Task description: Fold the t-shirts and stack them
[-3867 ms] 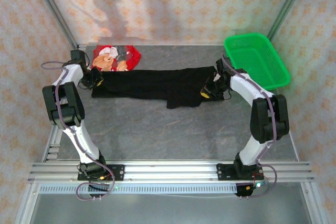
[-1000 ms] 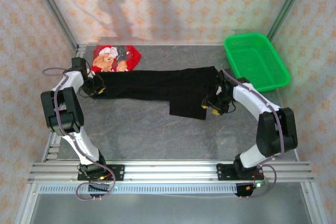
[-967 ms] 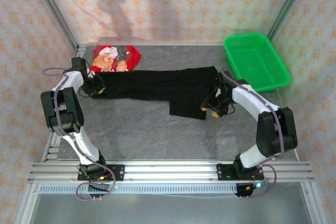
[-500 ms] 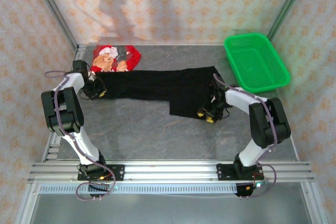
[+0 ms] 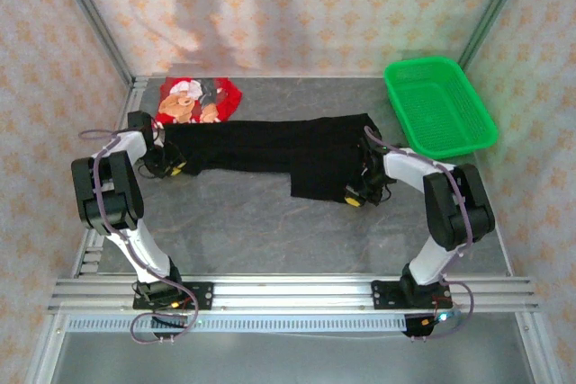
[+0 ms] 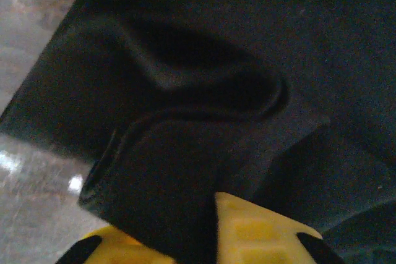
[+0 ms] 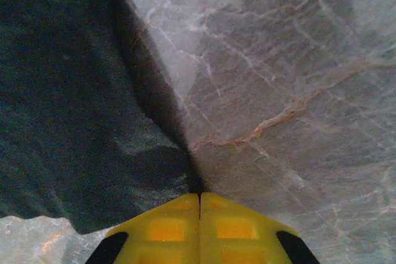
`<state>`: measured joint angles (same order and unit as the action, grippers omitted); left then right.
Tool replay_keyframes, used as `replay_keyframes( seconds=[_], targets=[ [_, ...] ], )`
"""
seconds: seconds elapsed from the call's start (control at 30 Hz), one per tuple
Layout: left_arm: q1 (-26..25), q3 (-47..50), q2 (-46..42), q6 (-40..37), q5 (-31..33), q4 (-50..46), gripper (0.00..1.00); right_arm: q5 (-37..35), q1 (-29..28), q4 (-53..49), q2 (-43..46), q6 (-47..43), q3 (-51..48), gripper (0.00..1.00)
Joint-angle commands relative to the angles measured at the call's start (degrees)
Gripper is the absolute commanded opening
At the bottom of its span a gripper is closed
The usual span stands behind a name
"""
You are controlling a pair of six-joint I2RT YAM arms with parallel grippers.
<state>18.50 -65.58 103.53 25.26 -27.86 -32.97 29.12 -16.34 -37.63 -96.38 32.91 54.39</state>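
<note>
Well, from above, the large plain black cloth t-shirt (image 5: pixel 270 146) lies in a long band across the far half of the grey marbled surface (image 5: pixel 252 231), with one flap reaching nearer on its right side. The smaller red cloth t-shirt (image 5: pixel 200 99) with a cartoon print sits crumpled just behind its left end. A green plastic mesh basket (image 5: pixel 439 103) stands at the far right.

My left jaws are at the black shirt's left end, my right jaws at the flap's near right corner.

From my left wrist, a fold of black cloth lies between my yellow fingers (image 6: pixel 260 236), which stand apart; whether they press it I cannot tell.

From my right wrist, my right jaws are together, pinching the black shirt's edge, with bare surface to the right.
</note>
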Motion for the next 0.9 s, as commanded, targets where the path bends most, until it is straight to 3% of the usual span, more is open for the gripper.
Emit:
replay_keyframes(
  seconds=[0.0, 0.07, 0.23, 0.57, 0.87],
  targets=[
    [1.4, 2.1, -4.7, 2.4, 1.4, -0.7, 0.38, -3.6, -0.2, -2.6, 0.2, -2.2, 1.6, 0.00],
    [2.6, 3.0, -6.9, 3.6, 1.5, -0.5, 0.47, -4.0, -0.1, -3.7, 0.9, -3.1, 1.6, 0.00],
    [4.7, 3.9, -9.4, 5.1, 1.2, -0.8, 0.51, -3.7, -0.2, -3.6, 1.2, -3.5, 0.6, 0.00],
    [6.5, 7.0, -7.8, 9.8, -3.8, 7.6, 0.51, -2.5, -0.1, -2.8, 0.7, -3.6, 0.2, 0.00],
    [7.6, 7.3, -4.8, 13.5, -4.5, 13.4, 0.49, -1.8, -0.2, -1.9, 1.1, -3.0, -0.9, 0.00]
  ],
)
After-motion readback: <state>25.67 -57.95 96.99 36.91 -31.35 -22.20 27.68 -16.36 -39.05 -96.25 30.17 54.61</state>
